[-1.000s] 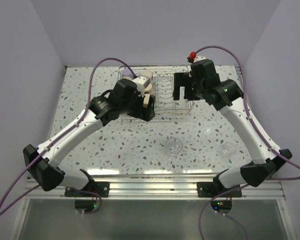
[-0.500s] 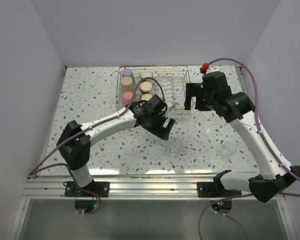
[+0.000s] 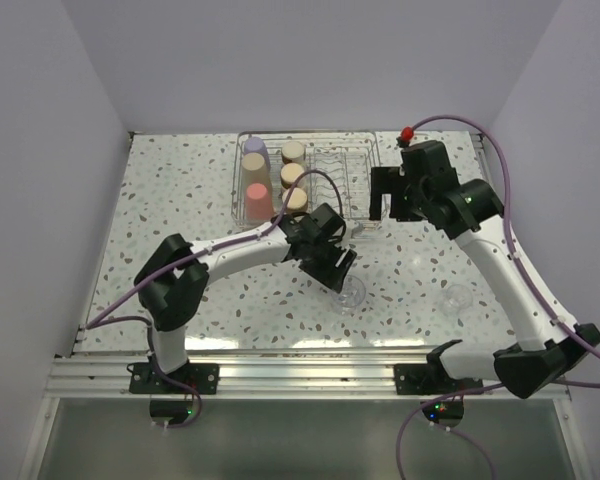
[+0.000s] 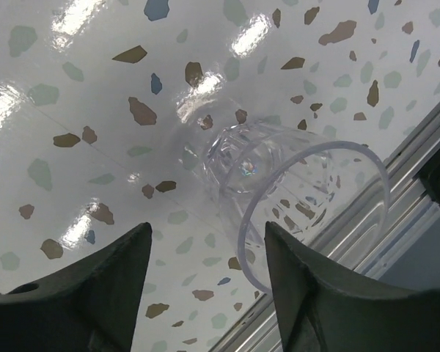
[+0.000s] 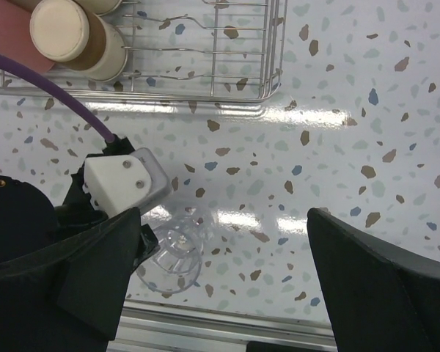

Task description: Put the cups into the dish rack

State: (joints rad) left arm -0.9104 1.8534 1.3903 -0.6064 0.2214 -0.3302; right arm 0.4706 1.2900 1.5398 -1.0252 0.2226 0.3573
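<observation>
Clear plastic or glass, I can't tell which, is what the left arm is after. A clear cup (image 4: 279, 183) stands mouth-up on the speckled table (image 3: 160, 190) toward the front edge, well apart from the dish rack (image 3: 330, 170) at the back. The left gripper (image 4: 205, 231) hangs low beside it, fingers spread with the cup's near rim between them. Seen from its wrist, the cup sits just ahead of the tips and a little toward the finger (image 4: 315, 293) on the right of that view, its rim edging into the gap. I'd say the jaws are wide so they can slide around the cup's wall before pinching it. In the rack's left half a lavender cup (image 3: 255, 147), a red cup (image 3: 258, 197) and several tan cups (image 3: 293, 173) stand in two rows, bottoms up as far as I can see, presumably to drain. The right gripper (image 3: 380, 195) hovers over the rack's right edge, also parted but empty, probably waiting out of the way. A second clear cup (image 3: 458, 298) sits on the table close to the right arm, not yet loaded.
</observation>
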